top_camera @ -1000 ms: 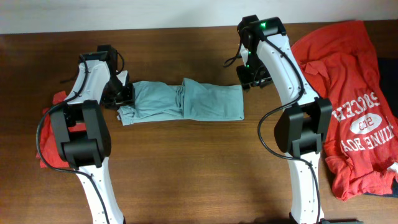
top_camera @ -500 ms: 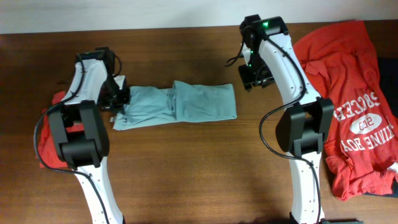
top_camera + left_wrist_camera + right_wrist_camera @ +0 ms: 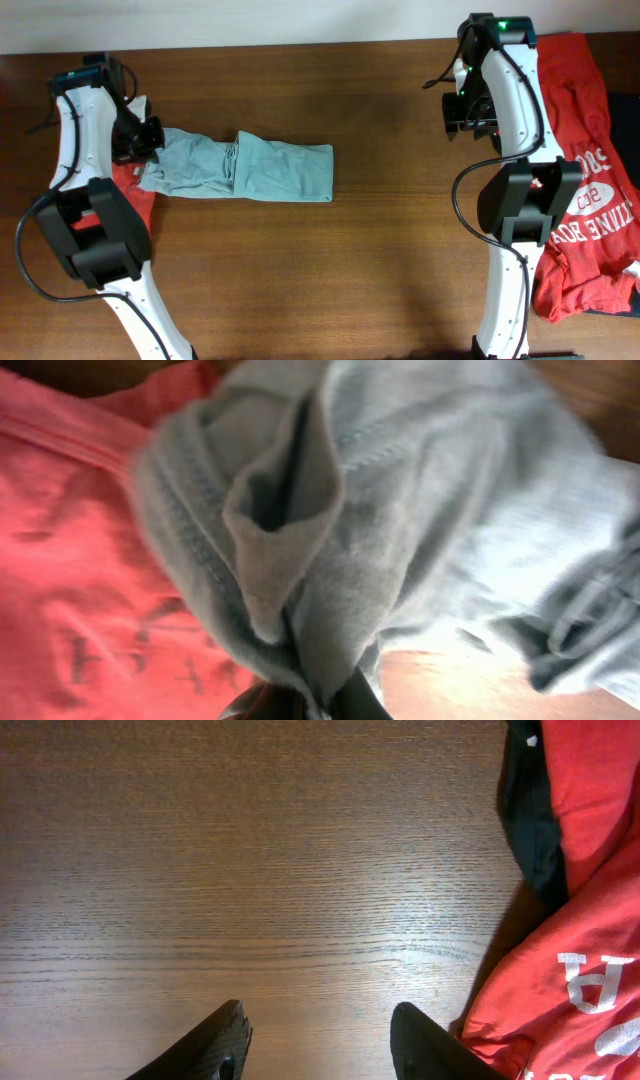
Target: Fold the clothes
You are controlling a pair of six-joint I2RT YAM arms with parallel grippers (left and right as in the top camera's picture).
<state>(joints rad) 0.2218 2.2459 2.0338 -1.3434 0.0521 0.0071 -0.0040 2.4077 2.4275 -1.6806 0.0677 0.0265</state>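
Note:
A pale grey-blue T-shirt (image 3: pixel 270 172), folded into a long strip, lies across the left half of the table. My left gripper (image 3: pixel 143 140) is shut on its left end. In the left wrist view the grey cloth (image 3: pixel 330 530) bunches out of the shut gripper (image 3: pixel 305 705). A small orange-red shirt (image 3: pixel 133 190) lies under that end and also shows in the left wrist view (image 3: pixel 80 560). The large orange-red shirt (image 3: pixel 590 130) with white lettering is spread at the far right. My right gripper (image 3: pixel 466 112) stands open over bare wood just left of it, with nothing between its fingers (image 3: pixel 320 1035).
The wooden table (image 3: pixel 330 280) runs to a back edge near the top of the overhead view. A dark cloth (image 3: pixel 530 820) lies beside the large orange-red shirt (image 3: pixel 590 990) in the right wrist view.
My left gripper shut on the grey-blue shirt's left end and dragged it leftwards, onto the small orange-red shirt. The right arm swung right to the large shirt's edge, still open.

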